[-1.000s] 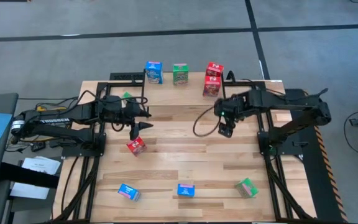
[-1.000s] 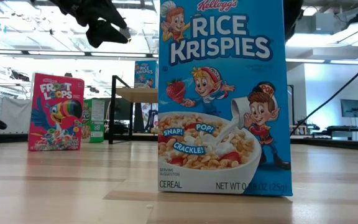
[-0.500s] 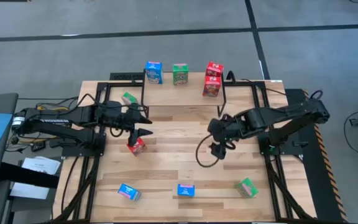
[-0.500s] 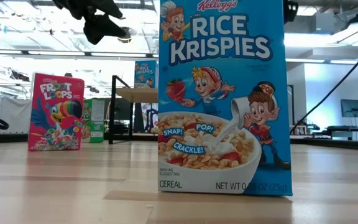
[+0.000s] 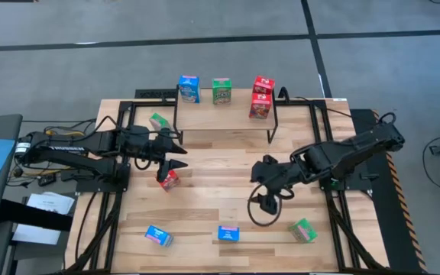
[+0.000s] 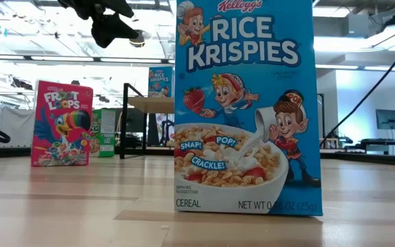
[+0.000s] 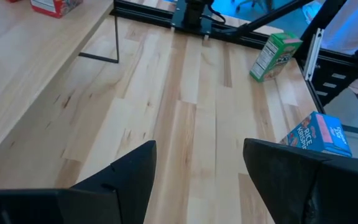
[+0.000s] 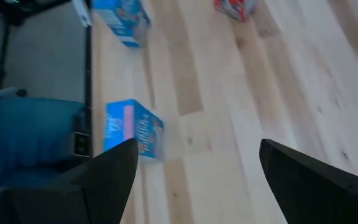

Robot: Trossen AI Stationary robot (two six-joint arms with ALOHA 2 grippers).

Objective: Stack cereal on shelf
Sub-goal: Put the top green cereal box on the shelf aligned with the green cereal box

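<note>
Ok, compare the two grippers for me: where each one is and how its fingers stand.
The left gripper hangs over the red box on the table's left half; the right gripper is out over the middle, nearer the front row of boxes. The left gripper's fingers are partly apart; the right gripper's stand wide open. Both hold nothing.

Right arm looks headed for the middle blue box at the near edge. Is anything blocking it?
Probably not. The right gripper hovers with fingers open over bare tabletop, just short of the blue box. The green box sits off to the side and the left gripper is well away.
</note>
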